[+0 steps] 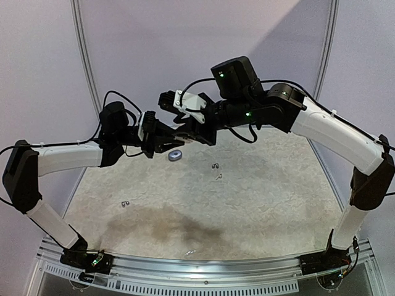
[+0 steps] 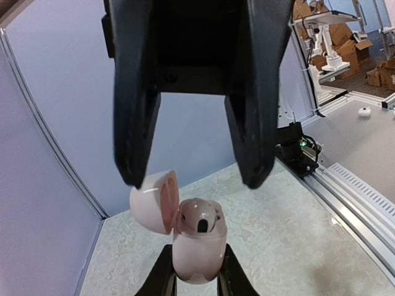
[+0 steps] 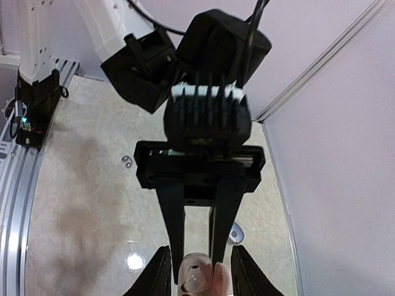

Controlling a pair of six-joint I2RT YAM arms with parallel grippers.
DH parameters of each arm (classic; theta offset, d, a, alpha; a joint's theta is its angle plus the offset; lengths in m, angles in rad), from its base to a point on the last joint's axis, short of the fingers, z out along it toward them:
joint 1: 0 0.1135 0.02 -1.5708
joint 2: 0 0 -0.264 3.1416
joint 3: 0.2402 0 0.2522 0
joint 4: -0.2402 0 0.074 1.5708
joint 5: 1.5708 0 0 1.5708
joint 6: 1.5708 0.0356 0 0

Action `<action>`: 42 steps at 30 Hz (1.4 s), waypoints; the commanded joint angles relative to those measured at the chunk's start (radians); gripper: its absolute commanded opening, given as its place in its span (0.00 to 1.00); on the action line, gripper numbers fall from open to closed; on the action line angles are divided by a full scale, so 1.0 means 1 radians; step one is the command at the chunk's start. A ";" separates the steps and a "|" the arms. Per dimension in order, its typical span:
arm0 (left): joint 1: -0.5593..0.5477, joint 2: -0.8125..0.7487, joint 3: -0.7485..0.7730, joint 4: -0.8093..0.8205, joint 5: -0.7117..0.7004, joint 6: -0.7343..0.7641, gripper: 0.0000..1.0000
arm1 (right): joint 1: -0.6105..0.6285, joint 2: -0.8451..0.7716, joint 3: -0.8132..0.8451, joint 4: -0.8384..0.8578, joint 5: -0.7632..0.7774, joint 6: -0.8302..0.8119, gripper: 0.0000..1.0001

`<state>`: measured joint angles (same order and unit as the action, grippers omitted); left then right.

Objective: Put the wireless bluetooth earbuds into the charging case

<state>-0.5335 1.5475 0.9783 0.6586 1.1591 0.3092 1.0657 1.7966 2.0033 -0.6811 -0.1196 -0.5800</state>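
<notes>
Left gripper [image 2: 197,262] clamps the open charging case [image 2: 199,237]; right gripper [image 2: 194,179] hangs just above it, fingers parted and empty.
Earbuds [image 1: 215,164], tiny, light and slippery, want a pinch across the body: five lie on the mat [image 1: 259,203] beneath the case; a second, grey case [image 1: 175,155] sits just under it.

Charging case [image 2: 199,246] pale pink, lid inside deeper pink. Second case [image 1: 175,155] grey-blue. Table [image 1: 259,209] speckled beige, brownish blotch. Walls [image 1: 185,37] pale lilac. Arms [image 1: 68,157] white-and-black.
</notes>
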 commanded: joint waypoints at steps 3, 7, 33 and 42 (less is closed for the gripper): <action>0.020 -0.003 0.001 0.030 -0.130 -0.139 0.00 | -0.010 -0.120 -0.018 0.328 -0.039 0.232 0.40; 0.036 -0.004 -0.012 0.072 -0.217 -0.235 0.00 | -0.062 -0.194 -0.089 0.501 0.065 0.455 0.46; 0.083 -0.032 -0.064 0.067 -0.466 -0.331 0.00 | -0.331 0.434 0.087 -0.386 0.220 1.283 0.57; 0.083 -0.030 -0.066 0.065 -0.451 -0.323 0.00 | -0.356 0.592 0.139 -0.398 0.220 1.448 0.48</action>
<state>-0.4580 1.5444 0.9279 0.7349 0.6994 -0.0193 0.6994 2.3131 2.1029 -1.0542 0.0986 0.7715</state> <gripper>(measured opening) 0.189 0.479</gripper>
